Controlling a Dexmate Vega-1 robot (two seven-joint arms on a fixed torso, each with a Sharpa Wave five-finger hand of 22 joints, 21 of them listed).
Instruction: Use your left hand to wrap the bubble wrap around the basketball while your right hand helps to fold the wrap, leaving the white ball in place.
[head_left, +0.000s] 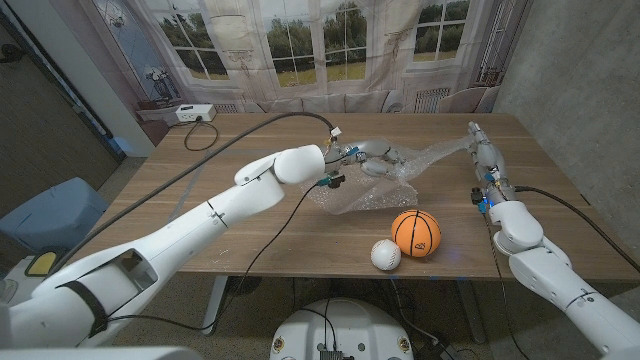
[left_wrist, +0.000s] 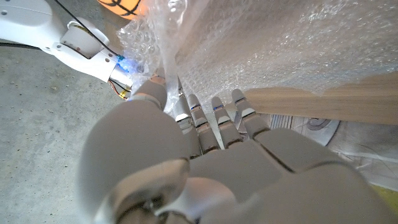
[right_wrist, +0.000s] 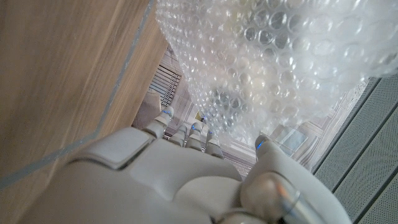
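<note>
Clear bubble wrap (head_left: 385, 180) raised behind basketball (head_left: 415, 232) (orange), white ball (head_left: 386, 255) beside

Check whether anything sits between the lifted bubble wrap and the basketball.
Nothing visible does. The bubble wrap hangs held up between the left hand and right hand, behind the basketball. The white ball lies on the basketball's near side, outside that path.

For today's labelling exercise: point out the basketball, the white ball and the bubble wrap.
basketball (head_left: 415, 232): head view, centre of its orange surface.
white ball (head_left: 385, 255): head view, middle of the ball.
bubble wrap (head_left: 372, 200): head view, crumpled part lying on the table.
</note>
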